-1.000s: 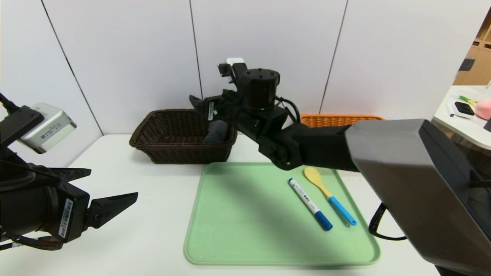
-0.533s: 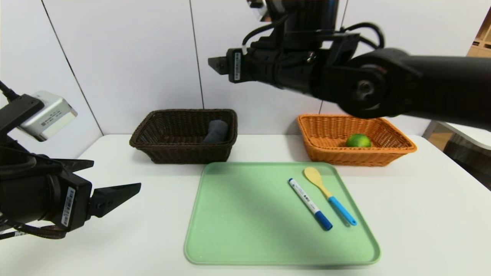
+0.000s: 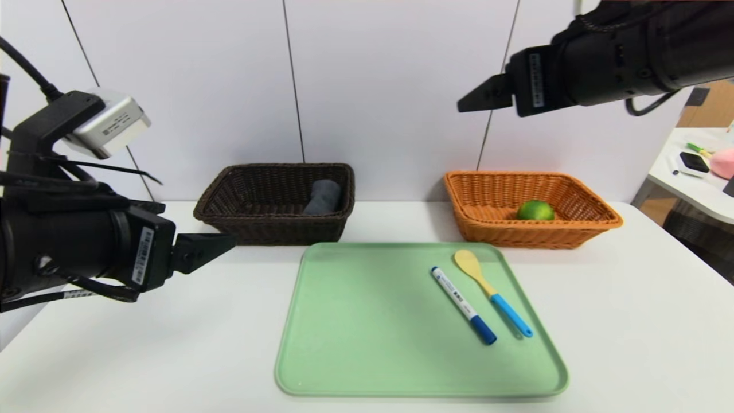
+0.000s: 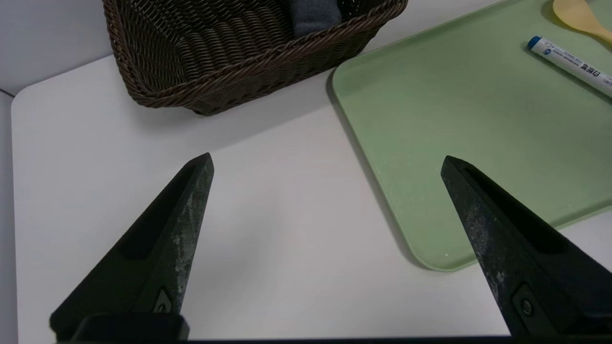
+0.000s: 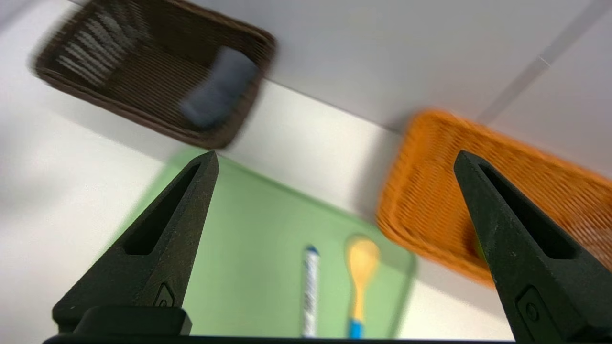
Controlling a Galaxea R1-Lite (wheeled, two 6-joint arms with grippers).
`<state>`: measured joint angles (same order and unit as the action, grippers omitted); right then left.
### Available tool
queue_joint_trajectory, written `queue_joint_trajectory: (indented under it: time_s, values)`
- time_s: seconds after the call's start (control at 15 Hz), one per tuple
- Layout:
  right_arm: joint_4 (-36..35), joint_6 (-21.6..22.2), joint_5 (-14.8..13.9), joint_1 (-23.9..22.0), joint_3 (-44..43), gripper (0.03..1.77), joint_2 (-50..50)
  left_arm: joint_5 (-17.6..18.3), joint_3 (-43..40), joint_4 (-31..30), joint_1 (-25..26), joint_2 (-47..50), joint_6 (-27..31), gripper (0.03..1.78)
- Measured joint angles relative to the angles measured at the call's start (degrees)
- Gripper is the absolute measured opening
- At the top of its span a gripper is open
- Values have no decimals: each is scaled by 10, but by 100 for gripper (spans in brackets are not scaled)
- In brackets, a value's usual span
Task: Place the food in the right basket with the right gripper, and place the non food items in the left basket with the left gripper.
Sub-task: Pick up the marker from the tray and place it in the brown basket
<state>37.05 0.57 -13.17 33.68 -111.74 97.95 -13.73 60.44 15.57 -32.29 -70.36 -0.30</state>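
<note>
A green lime [image 3: 535,210] lies in the orange-tan right basket [image 3: 573,232]. The dark brown left basket [image 3: 229,226] holds a rolled grey towel [image 3: 323,197]. A white marker [image 3: 462,304] with a blue cap and a wooden spoon [image 3: 490,291] with a blue handle lie side by side on the green tray [image 3: 373,344]. My left gripper [image 4: 327,162] hovers open and empty over the table, between the dark basket [image 4: 229,62] and the tray's near corner [image 4: 454,124]. My right gripper [image 5: 334,157] hangs open and empty, high above the orange basket [image 5: 430,191].
The white table [image 3: 172,344] ends at the wall just behind both baskets. A side table [image 3: 702,189] with small objects stands off to the far right.
The right arm swung up and to the right, from over the dark basket to high above the orange one. The left gripper rose and moved inward toward the dark basket.
</note>
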Motion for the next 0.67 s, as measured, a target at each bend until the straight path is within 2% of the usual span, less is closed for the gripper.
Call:
queue_joint_trajectory:
  time_s: [0.2,0.47,0.67]
  values:
    - [52,4,0,-69,14,169,-35,-39,46,-1,-43,-53,-14,169]
    - [85,5,2,-142,97,169,-88,-103,137,2,-103,-145,-50,169]
    - [128,3,4,-210,150,169,-119,-135,203,16,-151,-213,-68,169]
